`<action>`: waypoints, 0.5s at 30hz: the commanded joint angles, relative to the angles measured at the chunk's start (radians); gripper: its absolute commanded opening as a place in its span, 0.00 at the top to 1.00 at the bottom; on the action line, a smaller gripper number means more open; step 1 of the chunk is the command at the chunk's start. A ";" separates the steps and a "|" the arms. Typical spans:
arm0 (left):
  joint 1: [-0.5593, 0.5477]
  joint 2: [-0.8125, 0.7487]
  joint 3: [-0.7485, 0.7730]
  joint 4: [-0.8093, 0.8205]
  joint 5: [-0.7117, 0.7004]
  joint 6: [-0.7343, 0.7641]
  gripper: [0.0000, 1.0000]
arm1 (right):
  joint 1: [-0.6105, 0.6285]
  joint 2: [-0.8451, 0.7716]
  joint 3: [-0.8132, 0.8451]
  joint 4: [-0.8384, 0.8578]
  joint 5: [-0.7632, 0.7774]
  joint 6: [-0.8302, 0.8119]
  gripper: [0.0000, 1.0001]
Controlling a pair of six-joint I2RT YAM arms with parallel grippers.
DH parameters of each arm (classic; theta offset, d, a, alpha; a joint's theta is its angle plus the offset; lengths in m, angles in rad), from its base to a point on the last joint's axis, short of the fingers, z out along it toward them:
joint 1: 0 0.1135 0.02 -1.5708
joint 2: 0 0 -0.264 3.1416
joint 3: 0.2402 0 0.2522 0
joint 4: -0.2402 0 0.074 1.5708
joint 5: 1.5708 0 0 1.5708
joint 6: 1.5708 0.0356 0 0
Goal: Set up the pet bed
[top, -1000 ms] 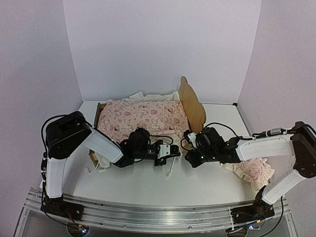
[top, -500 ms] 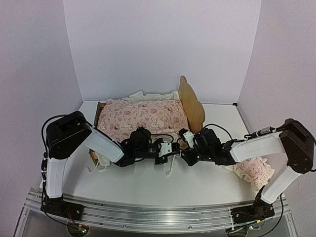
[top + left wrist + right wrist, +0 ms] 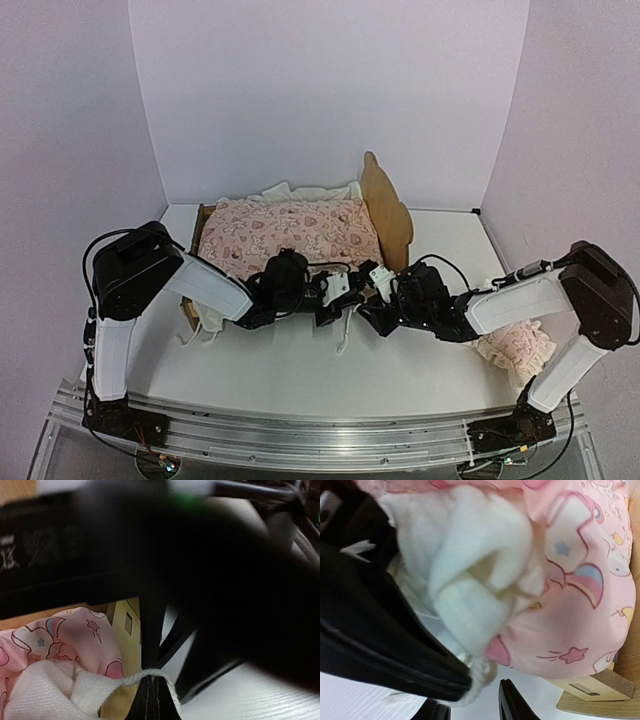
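The pet bed (image 3: 388,205) stands at the back centre, with its pale-wood headboard on the right. A pink quilt (image 3: 290,232) lies over it, with white padding (image 3: 470,575) beneath. My left gripper (image 3: 345,297) is at the bed's near right corner. In the left wrist view it (image 3: 152,680) is shut on a white cord (image 3: 167,682) that comes off the white padding (image 3: 45,692). My right gripper (image 3: 368,298) is nose to nose with it. Seen from the right wrist, this gripper (image 3: 472,711) is open just below the padding's hanging end, holding nothing.
A ruffled pink pillow (image 3: 517,346) lies on the table at the right, under my right forearm. A white strap (image 3: 345,340) trails onto the table below the grippers. The wooden bed frame (image 3: 592,692) sits close to the right gripper's fingers. White walls close in behind and at the sides.
My right gripper has moved left to the bed's near corner and opened wider. The left gripper has shifted slightly toward the bed, still shut.
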 commanded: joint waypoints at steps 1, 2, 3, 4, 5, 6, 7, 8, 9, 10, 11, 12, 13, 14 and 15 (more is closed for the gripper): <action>0.062 0.008 0.039 -0.234 0.070 -0.242 1.00 | 0.012 0.012 -0.020 0.184 -0.043 -0.058 0.66; 0.067 0.006 0.038 -0.250 0.106 -0.271 1.00 | 0.012 0.018 -0.017 0.187 -0.034 -0.059 0.66; 0.069 0.007 0.036 -0.258 0.130 -0.294 1.00 | 0.011 0.026 -0.012 0.187 -0.024 -0.059 0.67; 0.069 0.008 0.034 -0.257 0.140 -0.311 1.00 | 0.011 0.035 -0.004 0.189 -0.016 -0.058 0.67; 0.069 0.010 0.032 -0.250 0.149 -0.324 1.00 | 0.011 0.045 0.000 0.192 -0.009 -0.058 0.68; 0.069 0.011 0.028 -0.238 0.154 -0.334 1.00 | 0.011 0.056 0.006 0.195 0.004 -0.054 0.69; 0.069 0.012 0.025 -0.228 0.157 -0.343 1.00 | 0.010 0.070 0.011 0.199 0.019 -0.052 0.70; 0.069 0.013 0.025 -0.223 0.161 -0.348 1.00 | 0.008 0.078 0.014 0.203 0.030 -0.051 0.71; 0.069 0.015 0.026 -0.220 0.168 -0.353 1.00 | 0.005 0.084 0.017 0.208 0.040 -0.048 0.71; 0.069 0.017 0.027 -0.225 0.176 -0.356 1.00 | 0.003 0.086 0.018 0.213 0.047 -0.044 0.71; 0.069 0.019 0.028 -0.233 0.182 -0.360 1.00 | 0.000 0.087 0.019 0.217 0.051 -0.040 0.71; 0.069 0.021 0.028 -0.244 0.189 -0.368 1.00 | -0.001 0.085 0.018 0.223 0.053 -0.038 0.71; 0.070 0.021 0.027 -0.263 0.195 -0.377 1.00 | -0.002 0.083 0.018 0.228 0.051 -0.038 0.71; 0.070 0.023 0.027 -0.283 0.198 -0.393 1.00 | -0.004 0.082 0.019 0.230 0.045 -0.038 0.71; 0.071 0.025 0.025 -0.300 0.201 -0.408 1.00 | -0.006 0.081 0.019 0.232 0.036 -0.038 0.71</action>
